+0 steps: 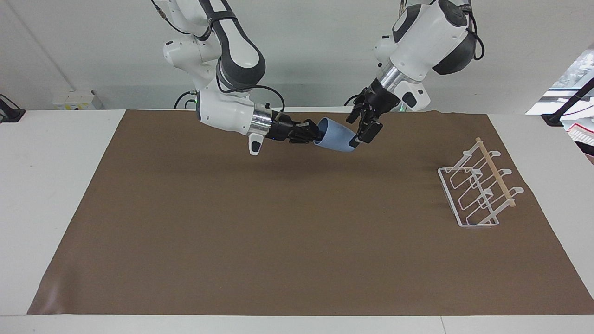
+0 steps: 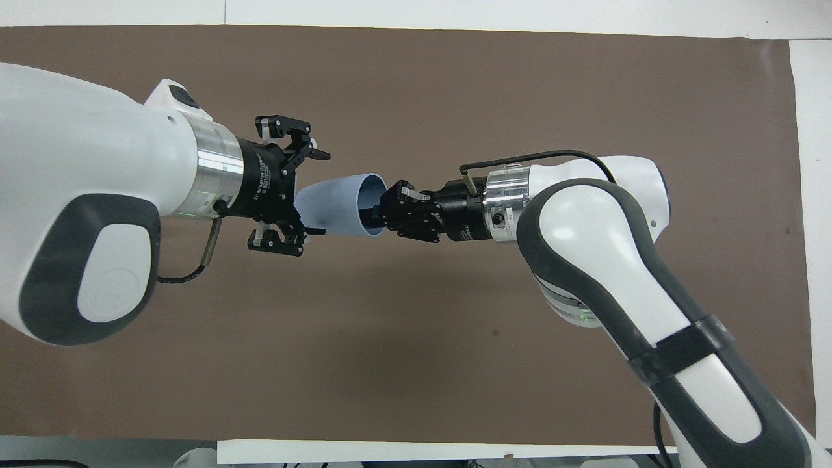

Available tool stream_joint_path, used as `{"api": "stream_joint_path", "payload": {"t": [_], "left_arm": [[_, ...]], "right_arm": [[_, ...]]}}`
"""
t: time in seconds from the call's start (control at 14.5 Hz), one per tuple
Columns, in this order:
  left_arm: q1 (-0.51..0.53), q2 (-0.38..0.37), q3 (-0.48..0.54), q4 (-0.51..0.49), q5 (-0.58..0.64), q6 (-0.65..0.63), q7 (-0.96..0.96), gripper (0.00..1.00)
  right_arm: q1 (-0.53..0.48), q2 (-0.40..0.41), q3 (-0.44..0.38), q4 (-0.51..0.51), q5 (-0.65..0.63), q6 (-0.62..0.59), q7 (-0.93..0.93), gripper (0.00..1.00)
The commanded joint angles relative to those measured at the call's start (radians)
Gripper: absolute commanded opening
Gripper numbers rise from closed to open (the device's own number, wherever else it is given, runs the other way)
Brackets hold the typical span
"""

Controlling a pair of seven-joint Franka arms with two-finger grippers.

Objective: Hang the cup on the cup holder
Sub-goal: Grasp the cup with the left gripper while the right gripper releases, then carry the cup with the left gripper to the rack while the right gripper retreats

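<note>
Right gripper (image 1: 310,133) jaws pinch the light-blue cup's (image 1: 337,138) rim in mid-air; left gripper (image 1: 365,123) jaws spread around its base.

High camera facing the robots, steep overhead camera above them, both sharing the brown mat (image 1: 297,241)

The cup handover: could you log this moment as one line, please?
right gripper: holds cup rim | left gripper: open around base | cup holder: empty
</note>
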Motion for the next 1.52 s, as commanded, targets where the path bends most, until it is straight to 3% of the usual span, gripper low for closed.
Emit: {"api": "stream_joint_path", "payload": {"t": [0.0,0.14,0.21,0.28,0.35,0.62,0.69,0.76,0.83,1.04,1.31,1.45], "left_arm": [[-0.039,0.016,0.009,-0.034,-0.015,0.029,-0.016,1.0],[-0.055,0.017,0.009,-0.057,-0.015,0.047,-0.014,1.0],[-0.058,0.017,0.009,-0.068,-0.015,0.061,-0.014,0.95],[-0.058,0.02,0.009,-0.07,-0.013,0.055,-0.016,0.34],[-0.061,0.022,0.009,-0.07,-0.01,0.065,-0.001,0.0],[-0.062,0.023,0.009,-0.062,-0.013,0.062,-0.005,0.0],[-0.062,0.023,0.009,-0.062,-0.013,0.059,-0.005,0.0],[-0.059,0.023,0.009,-0.062,-0.013,0.056,-0.007,0.0],[-0.055,0.023,0.009,-0.061,-0.013,0.049,-0.008,0.0],[-0.043,0.022,0.014,-0.048,-0.015,0.013,-0.011,0.0],[0.016,0.022,0.02,-0.045,0.008,-0.016,-0.001,0.0],[0.06,0.02,0.02,-0.041,0.148,-0.075,0.12,0.0]], "right_arm": [[0.001,-0.028,-0.001,-0.033,0.022,0.01,0.011,0.0],[0.001,-0.028,-0.001,-0.033,0.022,0.01,0.011,0.0],[0.001,-0.028,-0.001,-0.033,0.024,0.01,0.011,0.0],[0.001,-0.028,-0.003,-0.031,0.022,0.01,0.011,0.0],[0.001,-0.028,-0.003,-0.033,0.022,0.011,0.011,0.0],[0.001,-0.028,-0.003,-0.031,0.022,0.01,0.018,0.0],[0.001,-0.028,-0.003,-0.031,0.022,0.011,0.028,0.08],[0.003,-0.028,-0.003,-0.03,0.024,0.019,0.04,0.66],[0.001,-0.028,-0.001,-0.028,0.022,0.033,0.061,0.96],[-0.009,-0.03,-0.009,-0.017,-0.025,0.03,0.071,1.0],[-0.143,-0.068,-0.015,0.009,-0.312,0.022,0.071,1.0],[-0.234,-0.079,-0.013,0.009,-0.407,0.016,0.071,1.0]]}}
